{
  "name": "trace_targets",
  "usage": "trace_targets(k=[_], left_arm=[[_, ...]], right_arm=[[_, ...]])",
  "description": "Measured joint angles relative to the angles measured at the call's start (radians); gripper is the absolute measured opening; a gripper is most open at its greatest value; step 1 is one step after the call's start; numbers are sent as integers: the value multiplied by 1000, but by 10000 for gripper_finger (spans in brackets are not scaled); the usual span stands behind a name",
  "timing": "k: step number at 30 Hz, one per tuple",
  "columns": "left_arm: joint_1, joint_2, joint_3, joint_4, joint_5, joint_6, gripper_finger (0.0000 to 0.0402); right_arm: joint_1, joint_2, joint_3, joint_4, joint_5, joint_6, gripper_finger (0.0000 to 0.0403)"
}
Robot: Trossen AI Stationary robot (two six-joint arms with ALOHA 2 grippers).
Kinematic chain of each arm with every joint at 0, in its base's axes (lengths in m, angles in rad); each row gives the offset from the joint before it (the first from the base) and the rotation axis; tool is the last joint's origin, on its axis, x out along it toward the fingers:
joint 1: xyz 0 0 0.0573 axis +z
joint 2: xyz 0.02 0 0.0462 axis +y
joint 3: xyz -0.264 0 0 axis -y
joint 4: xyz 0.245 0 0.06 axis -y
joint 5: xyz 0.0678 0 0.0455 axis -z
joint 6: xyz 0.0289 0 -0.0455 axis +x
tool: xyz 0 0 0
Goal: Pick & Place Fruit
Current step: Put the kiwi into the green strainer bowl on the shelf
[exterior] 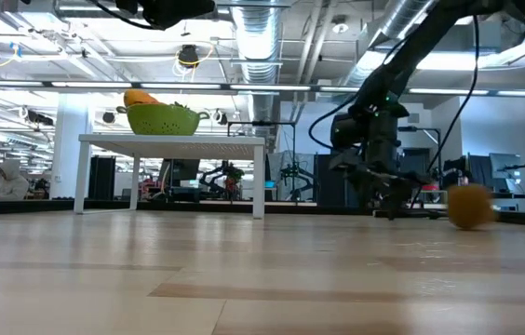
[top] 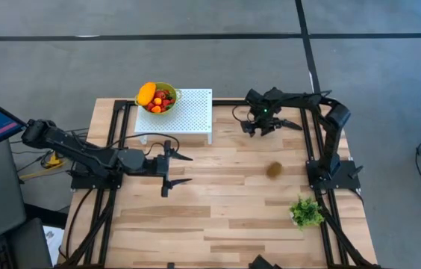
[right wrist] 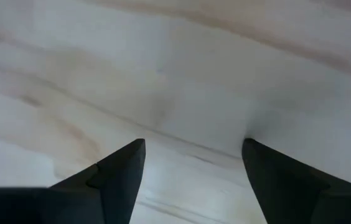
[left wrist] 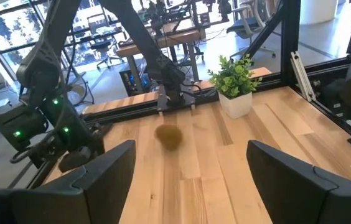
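The kiwi (top: 274, 170) lies loose on the desk (top: 225, 217), right of centre, touched by nothing. The right gripper (top: 257, 128) hangs low over the far right of the desk, fingers spread and empty — bare wood between them. The left gripper (top: 178, 169) waits at the left, wide and empty. Other fruit fills a green bowl (top: 167, 91) on a white stand (top: 192, 113) at the far side.

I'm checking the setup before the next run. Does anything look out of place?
One thing: the kiwi lies loose on the bare table, apart from the other fruit in the green bowl on the white stand. The open right gripper is near, holding nothing.
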Motion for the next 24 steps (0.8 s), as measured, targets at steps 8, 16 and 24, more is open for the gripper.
trace_targets(k=[8, 16, 24], left_arm=[[1, 0, 0, 0, 0, 0, 301], [1, 0, 0, -2, 0, -1, 301], [1, 0, 0, -1, 1, -27, 301]], right_arm=[[35, -82, 17, -122, -22, -117, 266], [282, -355, 22, -379, 224, -69, 266], [624, -503, 23, -497, 313, 15, 266]])
